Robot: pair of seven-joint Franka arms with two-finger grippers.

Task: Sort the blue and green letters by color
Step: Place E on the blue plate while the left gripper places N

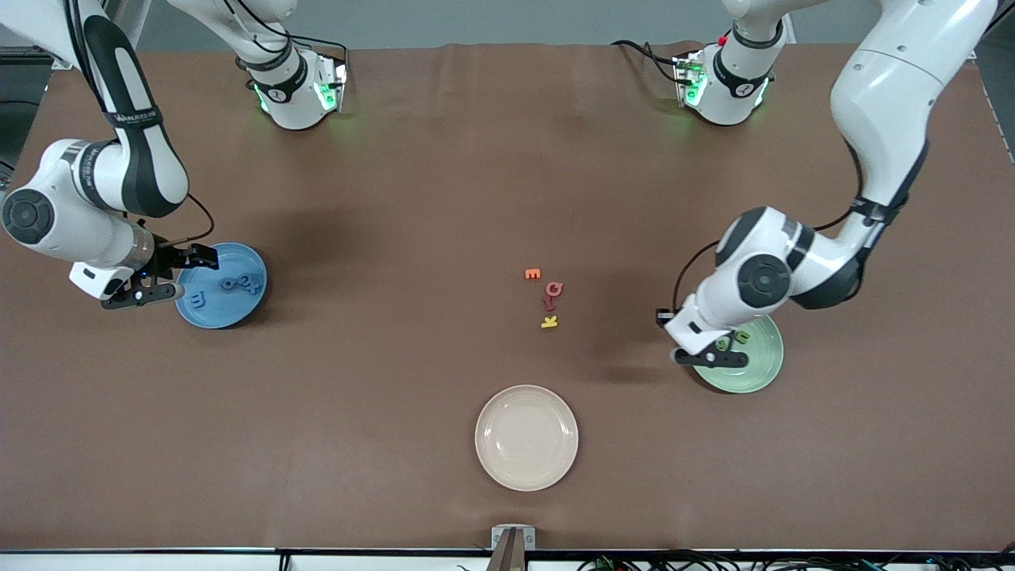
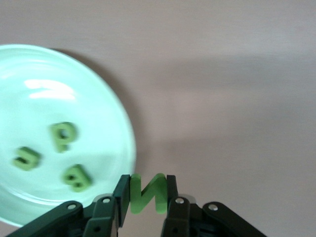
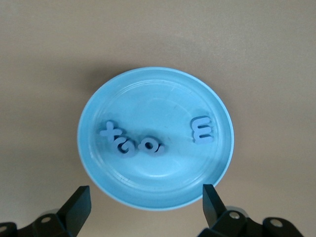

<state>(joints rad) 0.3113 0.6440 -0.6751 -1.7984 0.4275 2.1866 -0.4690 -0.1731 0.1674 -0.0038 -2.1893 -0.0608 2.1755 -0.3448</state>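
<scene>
Right gripper (image 1: pixel 184 277) is hanging over the blue plate (image 1: pixel 238 313), at the plate's rim on the side toward the right arm's end of the table, jaws spread wide with nothing in them. In the blue plate there are four blue letters (image 3: pixel 148 143): an E (image 3: pixel 202 129) lying flat by itself near one rim, and three bunched together near the middle, an x-looking one (image 3: pixel 109 133) touching a G-ish one (image 3: pixel 126 147), with an o (image 3: pixel 149 146) just beside. That little row runs roughly straight across the plate, with the E well apart from it.

Left gripper (image 1: pixel 711 351) is over the green plate (image 1: pixel 765 369), at the rim edge toward the table's middle. Its jaws are narrow and clamped on a green N (image 2: pixel 147 192), which stands upright between the fingers, its flat face to the wrist camera and its long axis running up out of the grip. Three more green letters (image 2: pixel 61 157) lie flat in the green plate: a P (image 2: pixel 64 136), a J-like one (image 2: pixel 27 158) and a B-like one (image 2: pixel 76 177), close together but not touching.

Middle of the table has the leftovers in a short line running toward the front edge: orange letter (image 1: pixel 533 274), red ones (image 1: pixel 552 294), yellow K (image 1: pixel 549 321). A cream plate (image 1: pixel 526 437) sits near the front edge, well apart from them
</scene>
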